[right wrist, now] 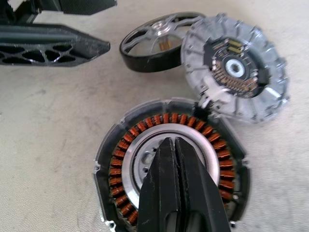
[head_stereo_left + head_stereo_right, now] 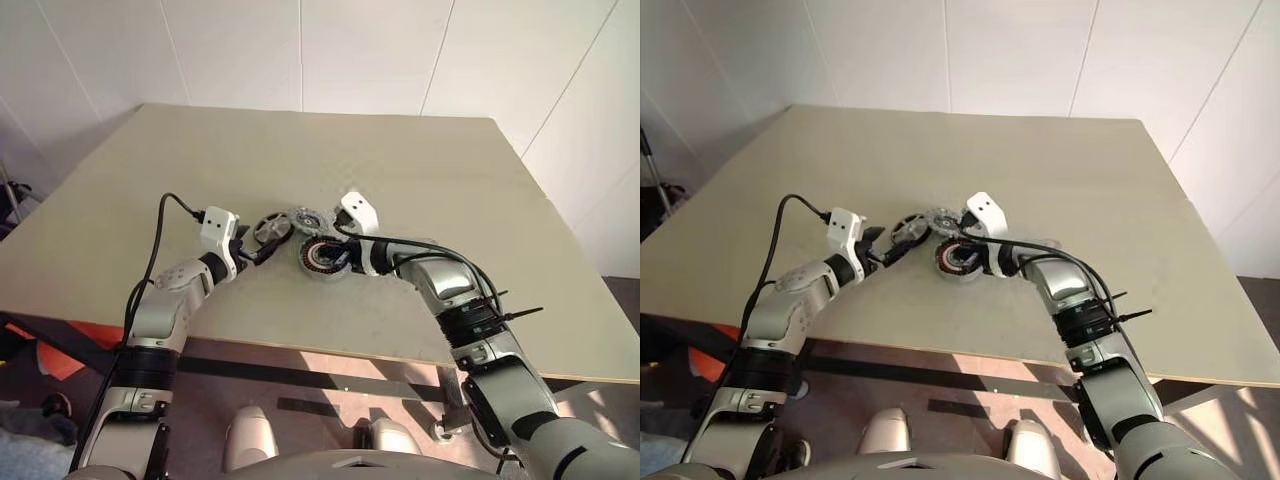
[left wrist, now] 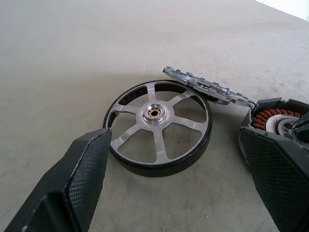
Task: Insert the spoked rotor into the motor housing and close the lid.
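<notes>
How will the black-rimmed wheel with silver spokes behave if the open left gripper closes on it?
The black-rimmed spoked rotor looks rigid metal, so it probably won't flex. Its smooth rim may slip between the fingers. The slotted grey lid appears to lean on its far edge, so lifting the rotor would likely drop or shift the lid. Stood on edge, it could roll.

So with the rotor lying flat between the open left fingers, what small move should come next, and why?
Probably close the left gripper on the black-rimmed, silver-spoked rotor: its fingers stand open on either side of the rim. The grey housing with copper windings sits open alongside; the right gripper is shut over it, and the grey slotted lid leans on the rotor.
</notes>
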Motion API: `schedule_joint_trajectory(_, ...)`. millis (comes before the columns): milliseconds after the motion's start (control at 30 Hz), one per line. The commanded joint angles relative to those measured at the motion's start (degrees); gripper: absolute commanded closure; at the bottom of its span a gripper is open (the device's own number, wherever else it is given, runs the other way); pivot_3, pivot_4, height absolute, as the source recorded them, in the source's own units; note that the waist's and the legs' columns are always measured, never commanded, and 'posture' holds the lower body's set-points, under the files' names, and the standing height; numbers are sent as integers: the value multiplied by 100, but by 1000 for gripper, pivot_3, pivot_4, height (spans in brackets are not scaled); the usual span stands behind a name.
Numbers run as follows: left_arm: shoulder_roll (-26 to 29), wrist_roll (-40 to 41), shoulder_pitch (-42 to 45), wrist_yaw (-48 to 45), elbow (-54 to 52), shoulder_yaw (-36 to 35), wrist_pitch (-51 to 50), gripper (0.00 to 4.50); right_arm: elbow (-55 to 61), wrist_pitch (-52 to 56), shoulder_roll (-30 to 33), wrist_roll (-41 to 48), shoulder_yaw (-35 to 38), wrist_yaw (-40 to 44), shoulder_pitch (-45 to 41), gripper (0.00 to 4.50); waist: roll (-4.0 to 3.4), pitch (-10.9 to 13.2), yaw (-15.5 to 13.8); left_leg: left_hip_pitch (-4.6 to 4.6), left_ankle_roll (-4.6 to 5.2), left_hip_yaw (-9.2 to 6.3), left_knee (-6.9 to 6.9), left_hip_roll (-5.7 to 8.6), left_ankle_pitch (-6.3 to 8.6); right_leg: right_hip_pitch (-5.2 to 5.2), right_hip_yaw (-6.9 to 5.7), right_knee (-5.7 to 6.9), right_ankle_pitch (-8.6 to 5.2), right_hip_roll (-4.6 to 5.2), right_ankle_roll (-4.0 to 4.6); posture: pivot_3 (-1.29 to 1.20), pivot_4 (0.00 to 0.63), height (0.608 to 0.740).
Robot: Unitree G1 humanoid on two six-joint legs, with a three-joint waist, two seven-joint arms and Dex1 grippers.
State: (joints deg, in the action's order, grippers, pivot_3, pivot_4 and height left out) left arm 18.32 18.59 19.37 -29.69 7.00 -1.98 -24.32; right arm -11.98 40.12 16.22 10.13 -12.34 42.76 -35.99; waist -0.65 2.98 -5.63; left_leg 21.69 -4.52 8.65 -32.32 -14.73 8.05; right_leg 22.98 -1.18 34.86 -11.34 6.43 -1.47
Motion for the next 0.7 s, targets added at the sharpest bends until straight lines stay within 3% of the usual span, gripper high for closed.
schedule_joint_trajectory(33, -17, -6, 134, 51, -70, -96, 39, 0, 543, 66, 83, 180, 210, 48, -289, 4491, 0, 0, 5, 1, 0, 0, 1, 0, 0, 1, 0, 0, 0, -1, 0, 0, 0, 740)
schedule_joint_trajectory(267, -22, -5, 140, 87, -48, -104, -4, 0, 532, 155, 34, 171, 80, 4, -114, 4491, 0, 0, 5, 13, 0, 0, 10, -3, 0, 16, -4, -5, 0, -3, 2, 0, 0, 740)
schedule_joint_trajectory(433, -15, -15, 122, 78, -81, -87, -4, 0, -488, -271, -76, -259, -354, -95, 284, 4491, -1, 0, 9, 5, 0, 0, 7, -3, 0, 8, -3, -3, 0, -2, 2, 0, 0, 740)
schedule_joint_trajectory(700, 9, -14, 132, 111, -38, -157, 3, 0, -281, -214, -27, -52, 35, -117, -109, 4491, 0, -6, 10, -27, -1, 0, 4, 0, 0, -22, 2, -1, -23, -1, -36, 0, 0, 740)
